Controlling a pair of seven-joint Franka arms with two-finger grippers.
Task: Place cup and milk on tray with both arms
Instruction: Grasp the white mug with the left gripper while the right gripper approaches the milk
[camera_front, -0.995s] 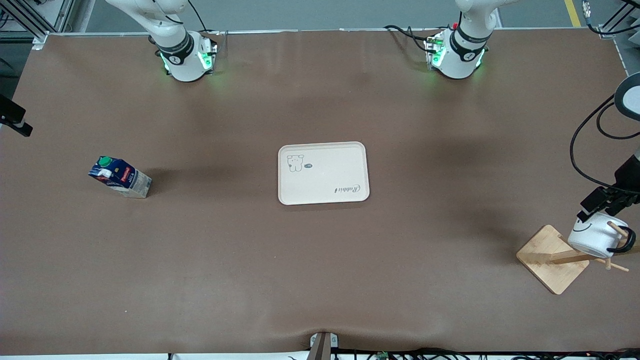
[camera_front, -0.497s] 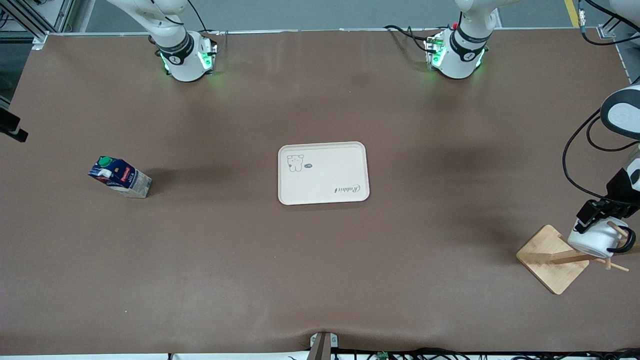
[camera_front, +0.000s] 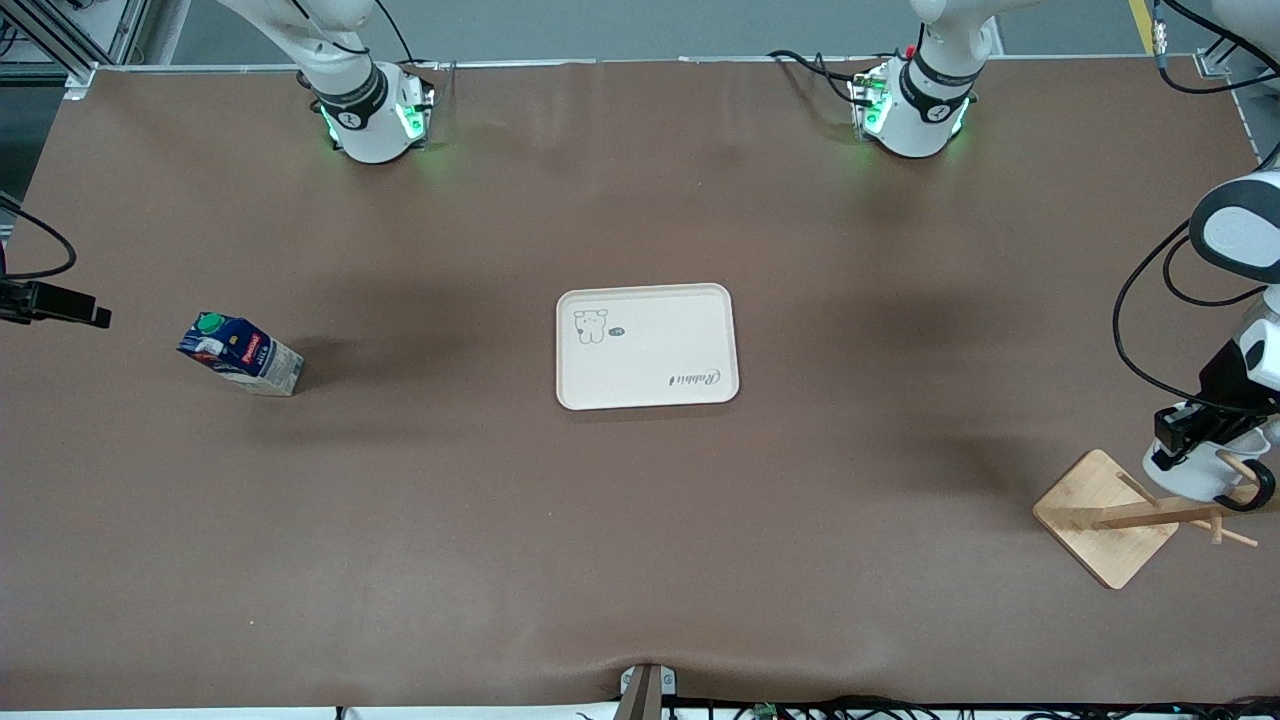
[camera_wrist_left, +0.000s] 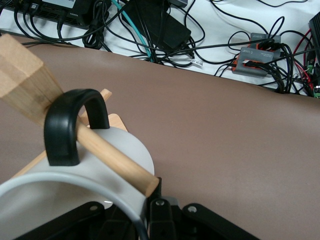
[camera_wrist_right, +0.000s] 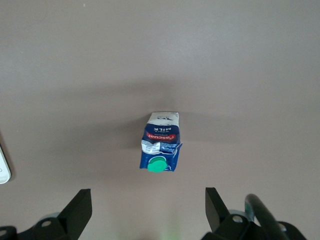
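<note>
The left gripper (camera_front: 1190, 440) clamps the cup (camera_front: 1205, 478), whose handle (camera_wrist_left: 74, 125) encircles a rack peg (camera_wrist_left: 112, 160) and could snag, while the right gripper (camera_wrist_right: 145, 210), spread wide, hovers above the milk carton (camera_wrist_right: 161, 142).

tray (camera_front: 647, 346) between milk (camera_front: 240, 354) and racked cup (camera_front: 1195, 478).

Robotics lab: two arm bases (camera_front: 375, 115) bolted to brown table (camera_front: 640, 520), cable tangle (camera_wrist_left: 165, 30).

A wooden rack (camera_front: 1110, 518) (square base, slanted pegs) stands at the left arm's table end; tangled cables (camera_wrist_left: 150, 30) lie off the table's (camera_front: 640, 520) edge.
</note>
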